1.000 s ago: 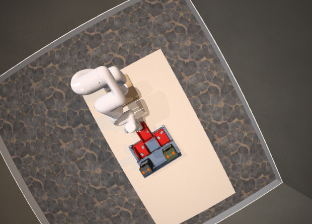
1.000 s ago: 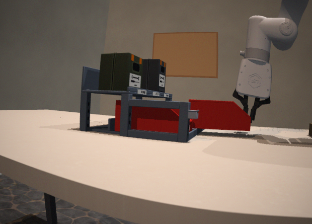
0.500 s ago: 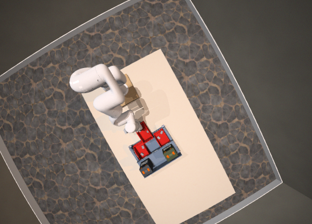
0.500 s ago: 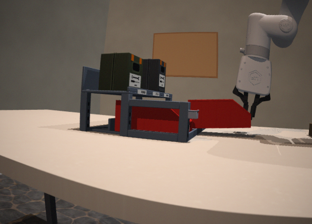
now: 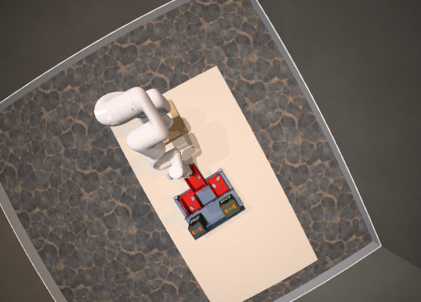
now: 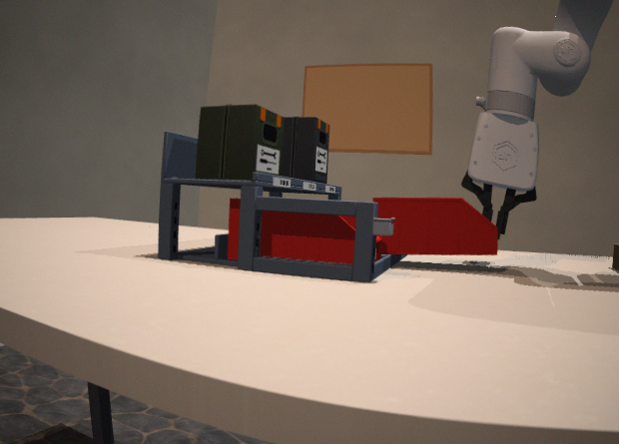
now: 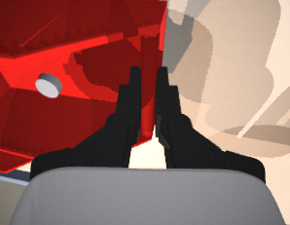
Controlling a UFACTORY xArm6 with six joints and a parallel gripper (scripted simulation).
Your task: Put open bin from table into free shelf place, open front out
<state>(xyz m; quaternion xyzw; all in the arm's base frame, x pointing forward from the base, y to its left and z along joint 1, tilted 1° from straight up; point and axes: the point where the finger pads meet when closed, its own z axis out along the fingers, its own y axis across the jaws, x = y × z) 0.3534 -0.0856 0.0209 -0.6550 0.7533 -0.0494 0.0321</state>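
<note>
The open red bin (image 5: pixel 194 182) (image 6: pixel 432 226) (image 7: pixel 99 59) hangs about level, its underside a little above the table, its low front toward the arm. A grey round part (image 7: pixel 49 86) lies in it. My gripper (image 6: pixel 495 228) (image 7: pixel 148 82) points down and is shut on the bin's front wall, one finger inside and one outside. The bin's rear end is at the front edge of the shelf (image 6: pixel 248 228), in line with the free place (image 5: pixel 206 195). Whether it overlaps the lip is unclear. Red bins stand left (image 5: pixel 190 202) and right (image 5: pixel 220 185) of that place.
The shelf's upper board (image 5: pixel 212 213) spans behind the free place. A green case (image 5: pixel 230 207) (image 6: pixel 250 144) and a dark case (image 5: pixel 197 227) (image 6: pixel 306 144) stand on it. A grey bracket (image 6: pixel 383 226) juts from the shelf's front. A brown board (image 5: pixel 180 126) lies near the arm's base.
</note>
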